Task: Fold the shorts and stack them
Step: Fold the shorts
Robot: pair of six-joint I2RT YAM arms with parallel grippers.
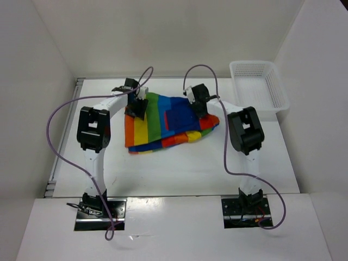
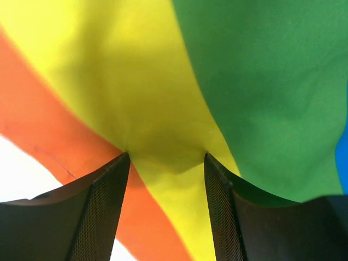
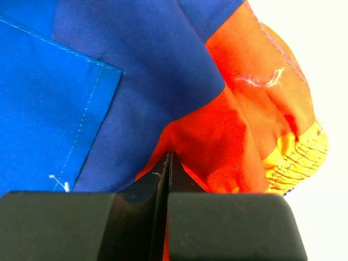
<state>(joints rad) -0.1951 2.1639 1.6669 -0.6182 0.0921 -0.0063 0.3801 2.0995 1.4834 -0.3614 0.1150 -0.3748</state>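
The rainbow-striped shorts point(image 1: 163, 122) lie bunched on the white table between the two arms, with the blue pocket point(image 1: 178, 115) on top. My left gripper point(image 1: 139, 106) is at the shorts' left part. In the left wrist view it point(image 2: 166, 155) is open, both fingertips pressed on the yellow stripe point(image 2: 136, 81), with cloth spanning the gap. My right gripper point(image 1: 201, 110) is at the shorts' right edge. In the right wrist view it point(image 3: 169, 157) is shut, with red cloth point(image 3: 239, 136) pinched between the jaws, beside the blue pocket point(image 3: 43, 109). The drawstring is hidden.
A white mesh basket point(image 1: 261, 81) stands at the table's back right corner. White walls enclose the table on the left, back and right. Purple cables loop from both arms over the table.
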